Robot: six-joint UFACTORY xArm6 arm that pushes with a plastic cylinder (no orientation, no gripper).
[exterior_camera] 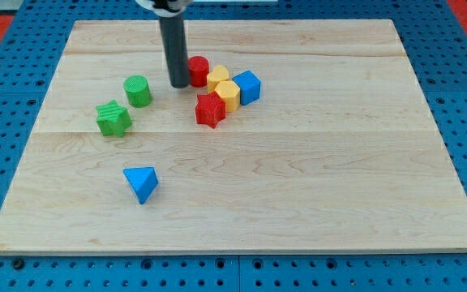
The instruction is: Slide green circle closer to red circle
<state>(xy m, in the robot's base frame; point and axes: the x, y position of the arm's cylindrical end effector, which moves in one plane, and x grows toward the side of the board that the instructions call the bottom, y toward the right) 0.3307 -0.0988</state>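
Observation:
The green circle [138, 90] stands on the wooden board [314, 178] at the upper left of centre. The red circle [198, 70] stands to its right, near the view's top. My tip [178, 84] is on the board between them, close to the red circle's left side and a clear gap to the right of the green circle. The rod rises straight up out of the view's top.
A green star [113, 118] lies just below-left of the green circle. Next to the red circle sit two yellow blocks [224, 88], a blue cube [247, 87] and a red star [210, 109]. A blue triangle [141, 183] lies lower left.

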